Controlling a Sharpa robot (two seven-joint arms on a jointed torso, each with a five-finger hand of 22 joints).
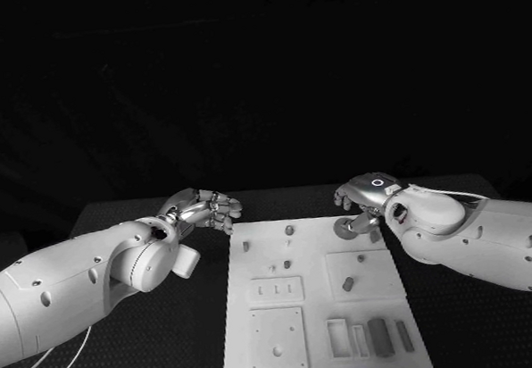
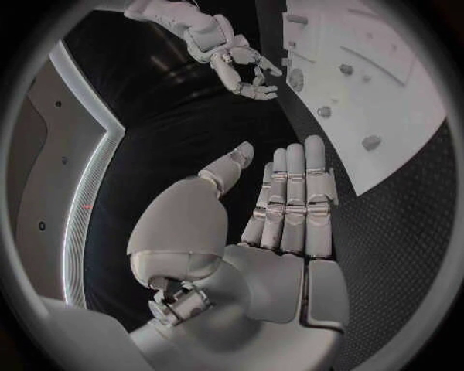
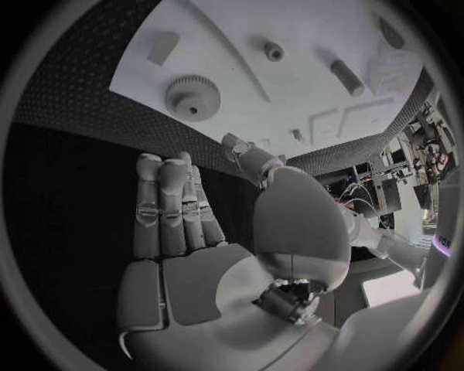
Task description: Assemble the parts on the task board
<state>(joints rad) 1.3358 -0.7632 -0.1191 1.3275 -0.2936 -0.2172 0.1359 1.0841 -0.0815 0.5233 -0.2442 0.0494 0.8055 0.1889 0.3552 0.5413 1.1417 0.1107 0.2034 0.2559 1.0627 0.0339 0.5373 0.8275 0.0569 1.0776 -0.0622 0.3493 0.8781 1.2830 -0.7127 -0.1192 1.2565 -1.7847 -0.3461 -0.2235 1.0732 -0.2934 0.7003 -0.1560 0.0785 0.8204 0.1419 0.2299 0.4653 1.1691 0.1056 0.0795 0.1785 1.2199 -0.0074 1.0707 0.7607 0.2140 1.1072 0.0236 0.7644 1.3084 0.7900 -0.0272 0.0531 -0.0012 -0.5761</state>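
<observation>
Step in hand: my guess is the very start of a pick; the left hand hovers and the right is down low at the far end of the board [image 1: 256, 266] and no part is lifted.
Left hand [image 1: 202, 211]: empty, over the dark worktop [image 1: 154, 340] just beyond the board's far left corner; its own wrist view shows the fingers [image 2: 295, 193] straight, side by side, thumb apart.
Right hand [image 1: 365, 200]: empty too, fingers [image 3: 169, 205] stretched out; it is down low at the gear [image 1: 349, 226].
Gear: round, toothed, lying flat near the board's far right corner, hole facing up, so no long axis to speak of.
Pegs: one short peg [image 1: 349, 283] stands upright on a raised square near mid-board; grey bars [image 1: 378, 335] lie in the near right tray, long axes running near to far.
Next move: probably the right hand closes round the gear's rim, keeping it level.
</observation>
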